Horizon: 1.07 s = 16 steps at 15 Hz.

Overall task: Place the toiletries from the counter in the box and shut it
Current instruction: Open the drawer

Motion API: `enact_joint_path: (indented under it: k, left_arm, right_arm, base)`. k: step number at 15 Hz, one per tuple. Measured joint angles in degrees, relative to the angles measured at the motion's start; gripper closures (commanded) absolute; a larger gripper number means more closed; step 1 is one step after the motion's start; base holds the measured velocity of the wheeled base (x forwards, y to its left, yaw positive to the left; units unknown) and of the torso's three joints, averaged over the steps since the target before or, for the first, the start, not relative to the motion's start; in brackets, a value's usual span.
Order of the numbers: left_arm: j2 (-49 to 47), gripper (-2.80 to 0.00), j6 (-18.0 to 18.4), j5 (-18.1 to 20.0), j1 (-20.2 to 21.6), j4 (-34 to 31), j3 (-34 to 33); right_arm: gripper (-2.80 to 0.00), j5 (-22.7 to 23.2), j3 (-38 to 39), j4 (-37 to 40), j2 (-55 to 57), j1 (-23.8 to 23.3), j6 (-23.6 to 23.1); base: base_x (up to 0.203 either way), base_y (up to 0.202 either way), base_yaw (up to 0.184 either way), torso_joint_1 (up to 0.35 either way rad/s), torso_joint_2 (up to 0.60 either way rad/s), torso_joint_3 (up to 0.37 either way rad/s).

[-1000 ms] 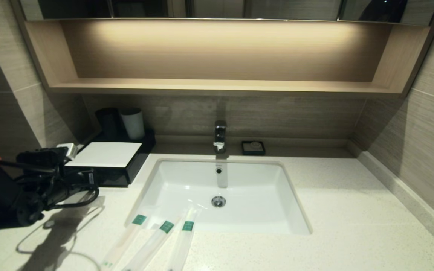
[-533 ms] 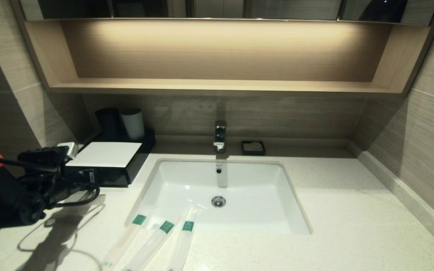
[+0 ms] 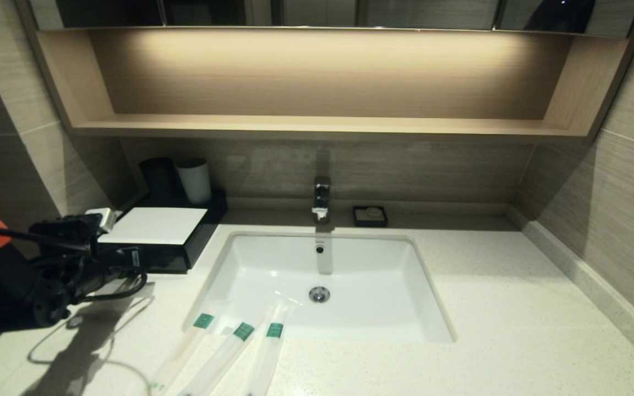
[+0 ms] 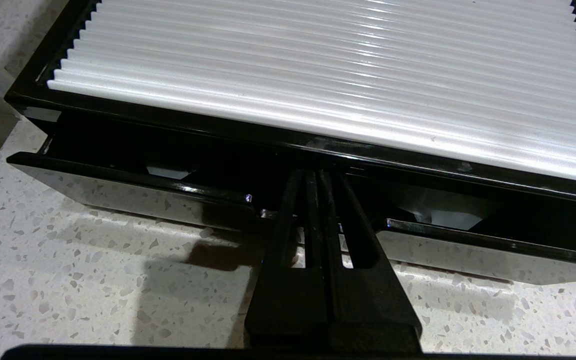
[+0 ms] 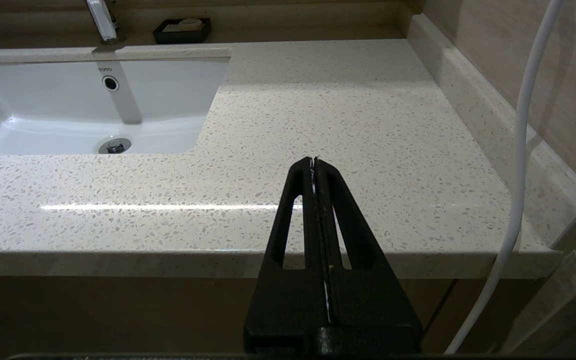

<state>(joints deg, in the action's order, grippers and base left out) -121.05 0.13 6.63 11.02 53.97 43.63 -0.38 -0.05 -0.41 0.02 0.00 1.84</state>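
Note:
Three slim translucent sachets with green bands (image 3: 182, 346) (image 3: 220, 357) (image 3: 267, 357) lie side by side on the cream speckled counter (image 3: 487, 308), in front of the sink's near left corner. The black box with the white top (image 3: 154, 225) stands at the back left. In the left wrist view its ribbed white top (image 4: 318, 60) sits above a drawer front (image 4: 118, 192) that is pulled out a little. My left gripper (image 4: 315, 175) is shut, with its tips in the notch at the middle of the drawer front; it shows in the head view too (image 3: 130, 258). My right gripper (image 5: 314, 161) is shut and empty, parked before the counter's right front edge.
A white inset sink (image 3: 405, 324) with a faucet (image 3: 321, 201) takes up the counter's middle. A small black soap dish (image 3: 370, 215) is behind it. A black cup (image 3: 157, 176) and a white cup (image 3: 195, 180) stand behind the box. A white cable (image 5: 518, 150) hangs at the right.
My left arm has shifted slightly by the box front. The sachets and the box top stand as before.

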Motion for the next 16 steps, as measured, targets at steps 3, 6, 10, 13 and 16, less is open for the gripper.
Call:
enact_joint_path:
  k: [3,6,10,13,16]
  left_arm:
    - [-0.45,0.00,-0.04,0.00,0.00,0.07,0.42]
    - [-0.67,0.00,-0.04,0.00,-0.05,0.16,0.57]
    - [-1.07,0.00,-0.04,-0.02,-0.05,0.17,0.87]
    - [-1.57,0.00,-0.06,-0.07,-0.05,0.17,1.31]
    - [-1.79,0.00,-0.04,-0.16,-0.05,0.22,1.43]
  right_arm:
    - [0.00,0.02,0.00,0.01,0.00,0.00,0.00]
    - [0.00,0.02,0.02,0.00,0.00,0.00,0.00]
    - [0.00,0.04,0.02,0.00,0.00,0.00,0.00]
    - [0.00,0.02,0.00,0.00,0.00,0.00,-0.02]
    - [0.00,0.02,0.00,0.00,0.00,0.00,-0.02]
  base:
    - [0.000,0.000,0.000,0.000,0.00,0.000]
    - [0.000,0.000,0.000,0.000,0.00,0.000]
    - [0.000,0.000,0.000,0.000,0.00,0.000]
    - [0.000,0.000,0.000,0.000,0.00,0.000]
    - [0.000,0.000,0.000,0.000,0.00,0.000]
